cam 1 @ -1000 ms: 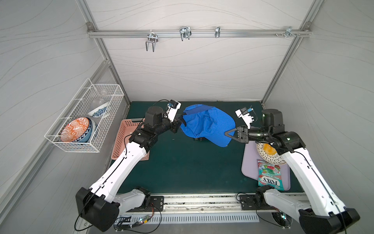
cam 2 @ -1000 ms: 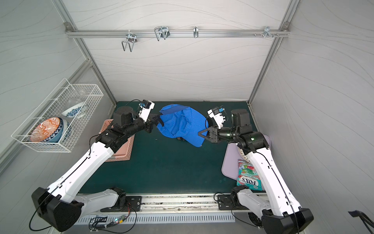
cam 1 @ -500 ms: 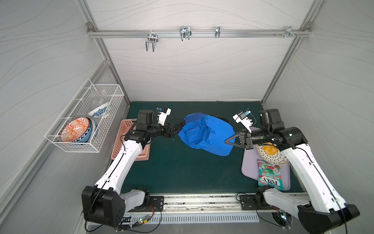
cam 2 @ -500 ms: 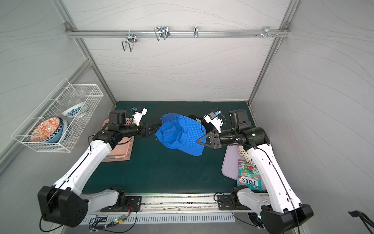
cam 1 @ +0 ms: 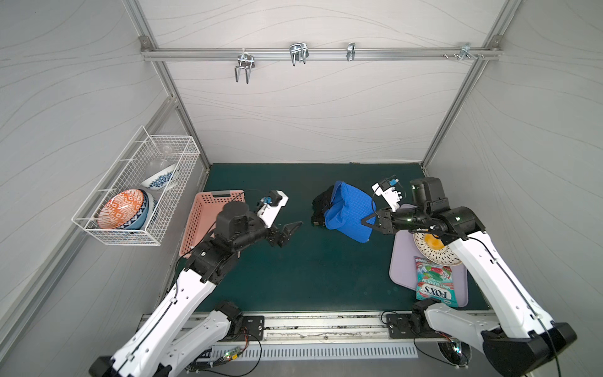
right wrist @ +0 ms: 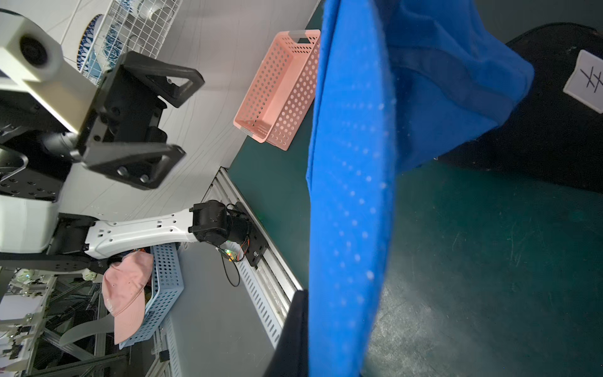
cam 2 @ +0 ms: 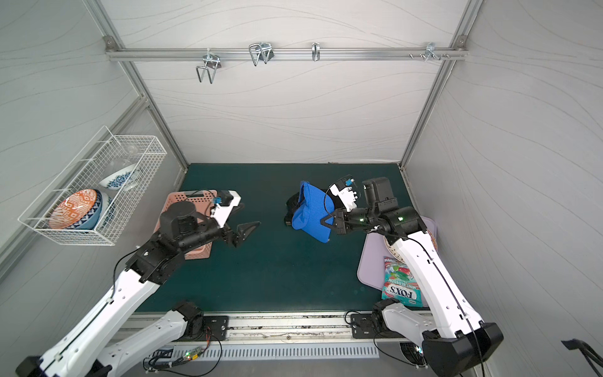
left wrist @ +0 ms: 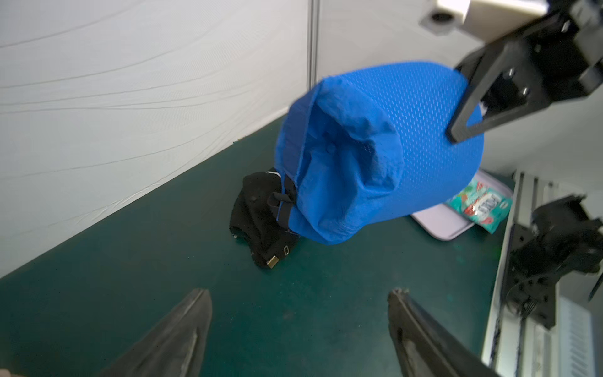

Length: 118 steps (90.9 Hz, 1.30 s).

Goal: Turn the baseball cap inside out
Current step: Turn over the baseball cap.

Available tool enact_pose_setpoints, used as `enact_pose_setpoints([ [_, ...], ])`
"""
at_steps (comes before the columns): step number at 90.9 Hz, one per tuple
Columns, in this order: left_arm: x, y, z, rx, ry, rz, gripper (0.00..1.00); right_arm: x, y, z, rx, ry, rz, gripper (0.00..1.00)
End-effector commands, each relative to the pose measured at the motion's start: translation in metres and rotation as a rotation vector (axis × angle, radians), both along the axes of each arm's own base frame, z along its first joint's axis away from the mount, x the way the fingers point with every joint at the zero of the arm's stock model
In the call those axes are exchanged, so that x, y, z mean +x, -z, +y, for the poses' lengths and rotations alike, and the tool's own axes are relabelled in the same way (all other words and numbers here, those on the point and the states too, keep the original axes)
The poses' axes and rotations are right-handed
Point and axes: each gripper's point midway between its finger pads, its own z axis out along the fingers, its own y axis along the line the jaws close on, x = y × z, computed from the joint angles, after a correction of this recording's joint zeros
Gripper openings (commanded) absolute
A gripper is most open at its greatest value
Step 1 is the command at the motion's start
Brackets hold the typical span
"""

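The blue mesh baseball cap (cam 1: pixel 349 212) (cam 2: pixel 313 209) hangs over the back right of the green mat. My right gripper (cam 1: pixel 367 223) (cam 2: pixel 326 223) is shut on its stiff brim. The crumpled crown (left wrist: pixel 342 156) faces my left gripper. In the right wrist view the brim (right wrist: pixel 352 163) fills the middle, one dark finger (right wrist: pixel 293 333) lies against it and the other is hidden. My left gripper (cam 1: pixel 290 233) (cam 2: pixel 248 233) (left wrist: pixel 300 293) stands open and empty over the mat, well left of the cap.
A black fabric piece with a metal buckle (cam 1: pixel 321 202) (left wrist: pixel 261 222) lies on the mat below the hanging cap. A pink basket (cam 1: pixel 208 212) sits left. A lilac tray (cam 1: pixel 401 254) at right holds a plate (cam 1: pixel 437 248) and candy bag (cam 1: pixel 435 284). A wire basket (cam 1: pixel 137 196) hangs on the left wall.
My left gripper opened, let go of the cap and drew back. The right gripper kept its grip, and the cap now hangs from it, folded narrower.
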Motion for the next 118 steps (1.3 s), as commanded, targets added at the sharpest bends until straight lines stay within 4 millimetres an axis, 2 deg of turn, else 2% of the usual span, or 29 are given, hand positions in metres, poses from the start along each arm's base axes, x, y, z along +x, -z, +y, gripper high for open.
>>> enact_pose_setpoints([
  [1, 0.03, -0.023, -0.017, 0.076, -0.051, -0.193, 0.89, 0.003, -0.008, 0.006, 0.014, 0.011, -0.043, 0.0],
  [14, 0.057, -0.025, -0.044, 0.041, -0.028, -0.21, 0.89, -0.008, -0.01, 0.014, 0.033, -0.023, -0.049, 0.0],
  [32, 0.087, -0.015, -0.077, 0.02, 0.012, -0.171, 0.91, -0.022, -0.012, 0.017, 0.049, -0.076, -0.041, 0.0],
  [44, 0.095, -0.008, -0.095, 0.015, 0.067, -0.136, 0.92, -0.03, -0.016, 0.018, 0.068, -0.112, -0.037, 0.0],
  [58, 0.109, 0.007, -0.099, 0.049, 0.043, -0.12, 0.92, -0.041, -0.021, 0.021, 0.094, -0.169, -0.025, 0.0],
  [65, 0.118, 0.01, -0.093, 0.081, -0.002, -0.14, 0.84, -0.048, -0.023, 0.021, 0.102, -0.202, -0.015, 0.0],
  [77, 0.121, 0.01, -0.084, 0.124, 0.007, -0.159, 0.5, -0.061, -0.023, 0.015, 0.077, -0.25, -0.021, 0.0],
  [81, 0.116, 0.011, -0.079, 0.132, 0.038, -0.141, 0.42, -0.063, -0.021, 0.011, 0.065, -0.258, -0.021, 0.0],
  [87, 0.105, 0.012, -0.067, 0.122, 0.081, -0.094, 0.21, -0.065, -0.019, 0.004, 0.067, -0.27, -0.016, 0.0],
  [92, 0.09, 0.014, -0.057, 0.112, 0.132, -0.023, 0.06, -0.064, -0.019, -0.002, 0.073, -0.282, -0.029, 0.0],
  [95, 0.079, 0.014, -0.05, 0.11, 0.158, 0.028, 0.01, -0.064, -0.018, -0.005, 0.08, -0.291, -0.037, 0.0],
  [106, 0.027, 0.01, -0.034, 0.114, 0.236, 0.223, 0.0, -0.052, -0.016, -0.014, 0.091, -0.288, -0.058, 0.0],
  [118, -0.036, -0.002, -0.03, 0.025, 0.349, 0.468, 0.0, -0.026, -0.005, -0.02, 0.03, -0.261, -0.117, 0.0],
])
